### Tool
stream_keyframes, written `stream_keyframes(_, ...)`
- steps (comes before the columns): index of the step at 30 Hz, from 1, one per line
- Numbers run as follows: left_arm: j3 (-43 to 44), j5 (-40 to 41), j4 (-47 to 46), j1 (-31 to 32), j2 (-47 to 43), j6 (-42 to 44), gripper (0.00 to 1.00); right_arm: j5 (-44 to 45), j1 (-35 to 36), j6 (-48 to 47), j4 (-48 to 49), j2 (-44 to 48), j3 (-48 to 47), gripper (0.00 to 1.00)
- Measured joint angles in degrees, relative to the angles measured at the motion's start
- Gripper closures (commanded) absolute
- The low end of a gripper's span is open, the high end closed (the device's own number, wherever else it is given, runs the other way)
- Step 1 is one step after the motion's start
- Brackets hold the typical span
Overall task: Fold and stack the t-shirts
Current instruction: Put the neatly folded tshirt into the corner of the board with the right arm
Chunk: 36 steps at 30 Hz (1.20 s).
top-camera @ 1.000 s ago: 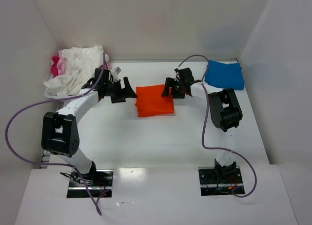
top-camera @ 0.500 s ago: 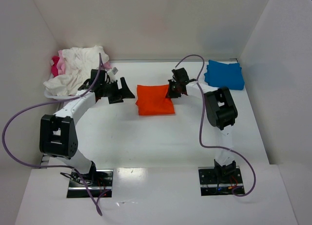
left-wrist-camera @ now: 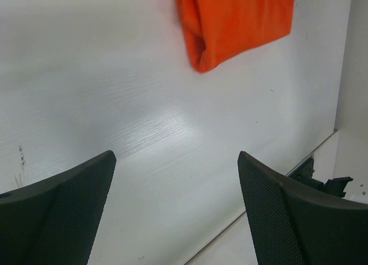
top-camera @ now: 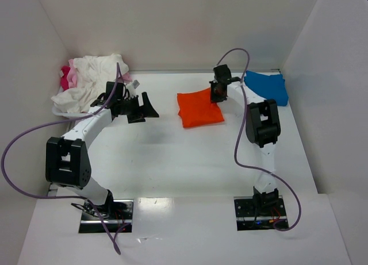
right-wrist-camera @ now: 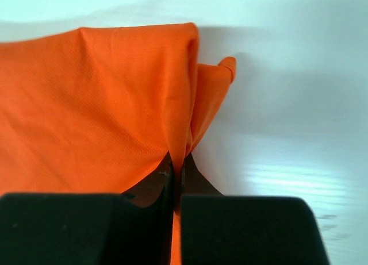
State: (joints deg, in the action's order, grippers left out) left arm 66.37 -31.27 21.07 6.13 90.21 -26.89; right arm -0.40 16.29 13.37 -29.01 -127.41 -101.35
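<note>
A folded orange t-shirt [top-camera: 199, 108] lies on the table right of centre. My right gripper [top-camera: 217, 95] is shut on its far right edge; in the right wrist view the orange cloth [right-wrist-camera: 103, 104] is pinched between the jaws of the gripper [right-wrist-camera: 178, 164]. A folded blue t-shirt [top-camera: 264, 87] lies at the back right. White t-shirts [top-camera: 86, 84] and a pink one [top-camera: 65, 77] sit crumpled in a heap at the back left. My left gripper [top-camera: 146, 107] hangs open over bare table left of the orange t-shirt [left-wrist-camera: 233, 23], with nothing between its fingers [left-wrist-camera: 276, 213].
White walls close the table at the back, left and right. Purple cables loop from both arms. The two arm bases [top-camera: 106, 210] are bolted at the near edge.
My right gripper shut on the orange t-shirt's edge and dragged it right and toward the back, nearer the blue t-shirt. The left gripper barely moved and stays open.
</note>
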Motion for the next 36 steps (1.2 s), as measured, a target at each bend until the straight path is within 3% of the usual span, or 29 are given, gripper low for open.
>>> stream_keyframes(9,1.96,-0.63,3.47,-0.2,-0.08,1.42,0.06,5.66,-8.98,-8.08,-5.02,-0.65,-11.38,1.0)
stream_keyframes(17,2.82,-1.07,4.94,-0.63,-0.08,1.48,0.06,10.3,-13.06,-12.0,-8.81,-4.27,-28.11,1.0)
stream_keyframes(36,6.12,-1.04,7.74,-0.65,2.2,1.48,0.06,19.32,-25.49,-14.64,-12.37,-4.68,-31.36,1.0)
